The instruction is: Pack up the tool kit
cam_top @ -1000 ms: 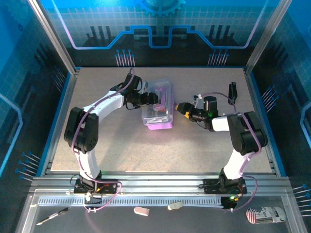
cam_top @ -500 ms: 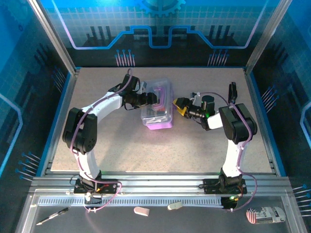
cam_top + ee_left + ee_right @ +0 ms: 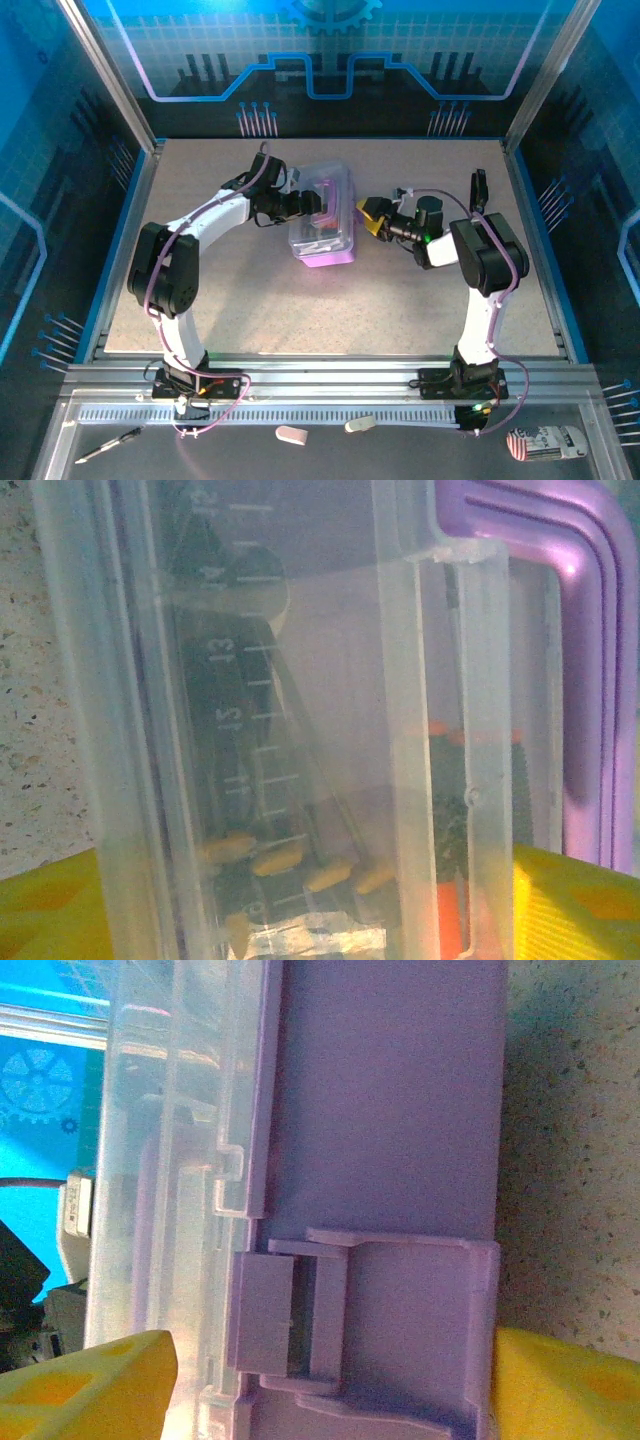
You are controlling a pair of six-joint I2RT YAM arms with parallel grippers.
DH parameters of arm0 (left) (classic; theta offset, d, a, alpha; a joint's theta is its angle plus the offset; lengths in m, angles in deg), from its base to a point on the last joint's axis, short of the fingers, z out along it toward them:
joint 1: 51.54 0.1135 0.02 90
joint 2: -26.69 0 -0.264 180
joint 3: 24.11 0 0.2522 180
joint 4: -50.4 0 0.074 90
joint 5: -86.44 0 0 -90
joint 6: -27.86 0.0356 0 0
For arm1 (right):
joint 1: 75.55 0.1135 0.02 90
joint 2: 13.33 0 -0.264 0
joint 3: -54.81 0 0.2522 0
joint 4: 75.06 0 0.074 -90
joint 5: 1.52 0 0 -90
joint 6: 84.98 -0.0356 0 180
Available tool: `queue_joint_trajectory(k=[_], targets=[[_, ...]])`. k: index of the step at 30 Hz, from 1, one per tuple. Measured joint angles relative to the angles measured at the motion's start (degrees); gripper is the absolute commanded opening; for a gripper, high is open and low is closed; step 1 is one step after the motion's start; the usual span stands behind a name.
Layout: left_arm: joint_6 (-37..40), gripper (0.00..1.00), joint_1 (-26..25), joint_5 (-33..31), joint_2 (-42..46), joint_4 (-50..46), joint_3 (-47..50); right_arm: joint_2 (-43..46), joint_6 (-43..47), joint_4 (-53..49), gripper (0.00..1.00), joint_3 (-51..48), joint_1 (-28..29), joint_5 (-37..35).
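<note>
The tool kit case (image 3: 323, 218) lies mid-table with its clear lid down on the purple base. My left gripper (image 3: 312, 205) reaches in from the left, its yellow fingers (image 3: 45, 910) pressed against both sides of the lid next to the purple handle (image 3: 585, 670). Screwdrivers (image 3: 450, 910) with yellow tips and an orange-red handle show through the lid. My right gripper (image 3: 368, 215) is open at the case's right side. Its yellow fingers (image 3: 570, 1380) straddle the purple latch (image 3: 350, 1330), one beside the lid (image 3: 170, 1160) and one beside the base.
A black oblong object (image 3: 478, 188) sits at the back right near the frame post. A small white cable connector sits on the right wrist. The blue enclosure walls border the table (image 3: 300, 310). A pen (image 3: 108, 445) and erasers (image 3: 292, 434) lie on the front ledge.
The right gripper has moved left up to the case's latch side and kept its fingers open. The left arm and the case have stayed put.
</note>
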Motion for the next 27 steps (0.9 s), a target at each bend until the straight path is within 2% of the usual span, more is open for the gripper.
queue_joint_trajectory(k=[9, 17, 27], targets=[[0.24, 0.75, 0.55, -0.61, 0.59, -1.79, -0.04, 4.24, -0.11, 1.14, 0.72, -1.05, -0.83, 0.17], [0.22, 0.75, -0.04, -1.57, 0.59, -1.84, -0.22, 4.31, -0.96, 3.45, 0.68, 1.27, 0.31, 1.46], [0.33, 0.75, -0.39, -2.38, 0.59, -2.4, -0.59, 3.58, 1.22, 0.5, 0.6, 3.04, 1.9, 1.4]])
